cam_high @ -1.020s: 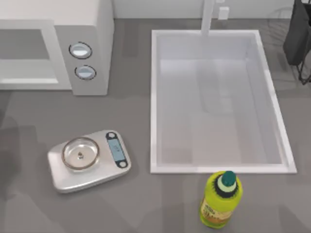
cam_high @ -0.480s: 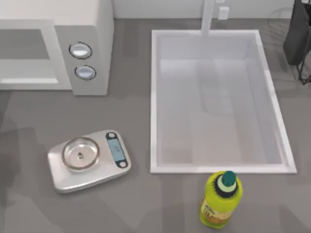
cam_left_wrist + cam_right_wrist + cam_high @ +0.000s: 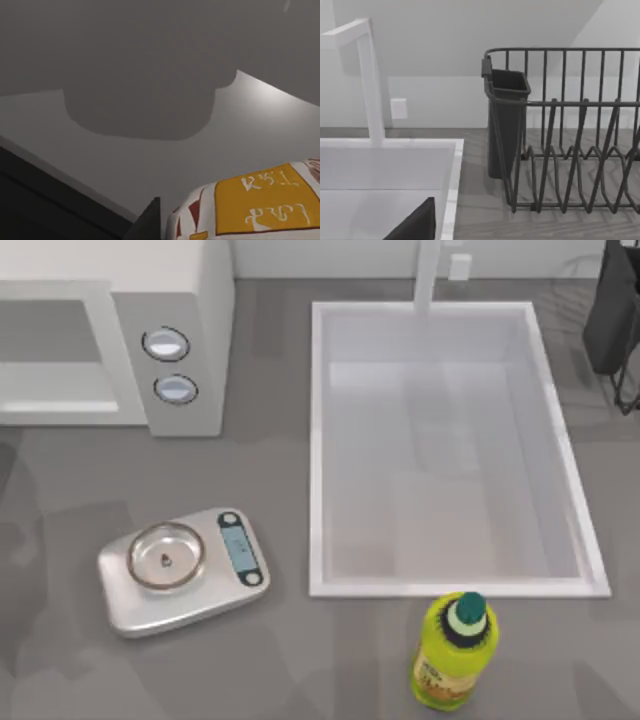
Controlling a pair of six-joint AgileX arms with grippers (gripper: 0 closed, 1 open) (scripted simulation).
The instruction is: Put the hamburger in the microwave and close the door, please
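The microwave (image 3: 150, 330) stands with its cavity exposed, beside a kitchen scale (image 3: 183, 568). A wrapped hamburger (image 3: 250, 205) sits right beneath the left wrist camera; whether either gripper is open or closed cannot be told.

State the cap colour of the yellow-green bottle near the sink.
Dark green, on the yellow-green plastic bottle; clearest in the top view.

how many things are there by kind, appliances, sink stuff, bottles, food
appliances: 2, the microwave and kitchen scale
sink fixtures: 3, the sink, faucet and dish rack
bottles: 1, the green bottle
food: 1, a wrapped hamburger
total: 7
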